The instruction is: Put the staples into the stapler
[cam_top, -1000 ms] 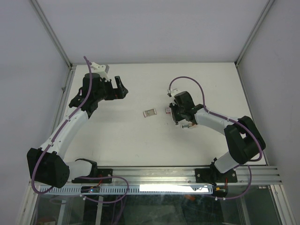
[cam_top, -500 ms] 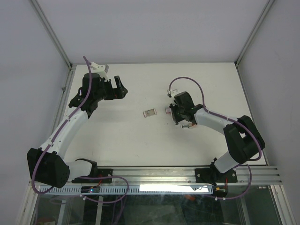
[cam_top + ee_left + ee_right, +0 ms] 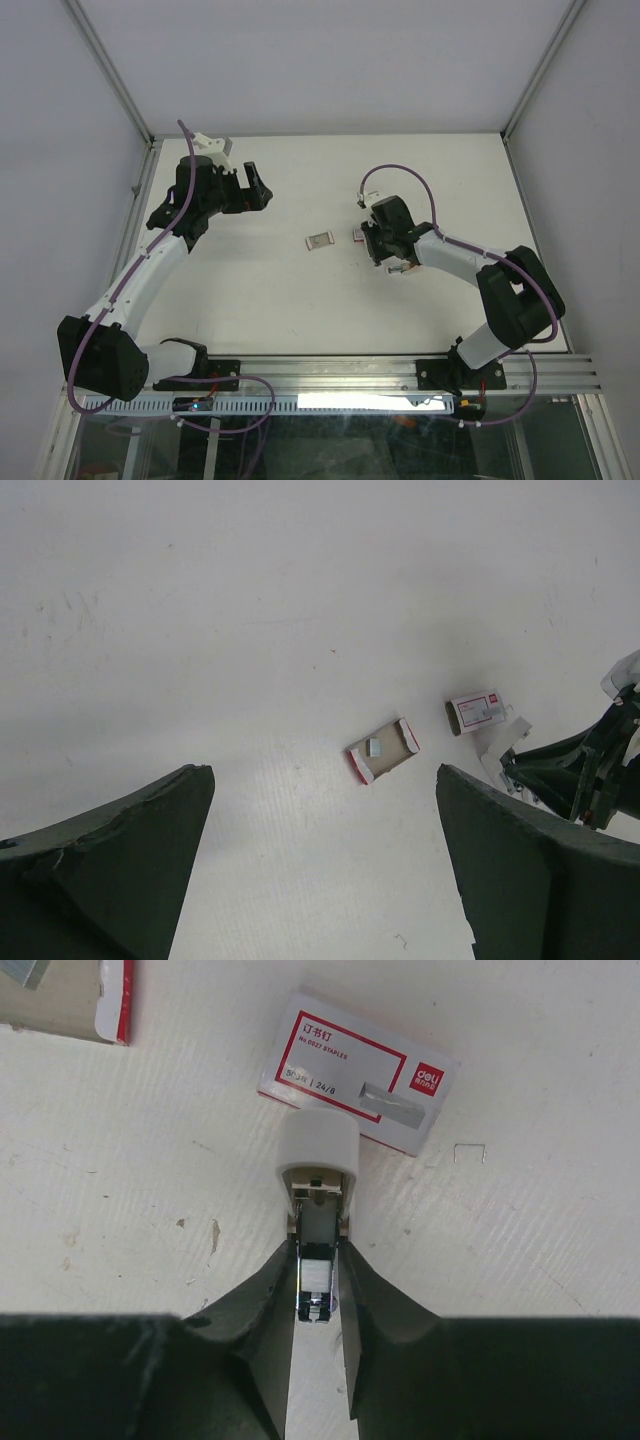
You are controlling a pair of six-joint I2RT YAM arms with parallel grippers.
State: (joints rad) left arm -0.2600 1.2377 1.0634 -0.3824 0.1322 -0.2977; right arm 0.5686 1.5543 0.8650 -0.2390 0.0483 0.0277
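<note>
Right end effector (image 3: pixel 318 1250): opens around the staples set in the tiny wedge-shaped stapler (image 3: pixel 317 1145), white-capped with a grey metal channel, cap at the edge of the red-and-white cardboard staple sleeve (image 3: pixel 345 1070). Left end effector (image 3: pixel 322 780): hangs wide open above the white surface (image 3: pixel 200 600), well apart from both. Greyish inner tray (image 3: pixel 395 758): lies near the sleeve, carries another short silvery staple strip (image 3: pixel 374 747).

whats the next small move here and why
Probably finish opening the right pincer to let go of the staples in the stapler's channel. The right pincer is opening around the staples in the stapler beside the sleeve, so it is busy, and the left one hangs empty, short of the tray.
</note>
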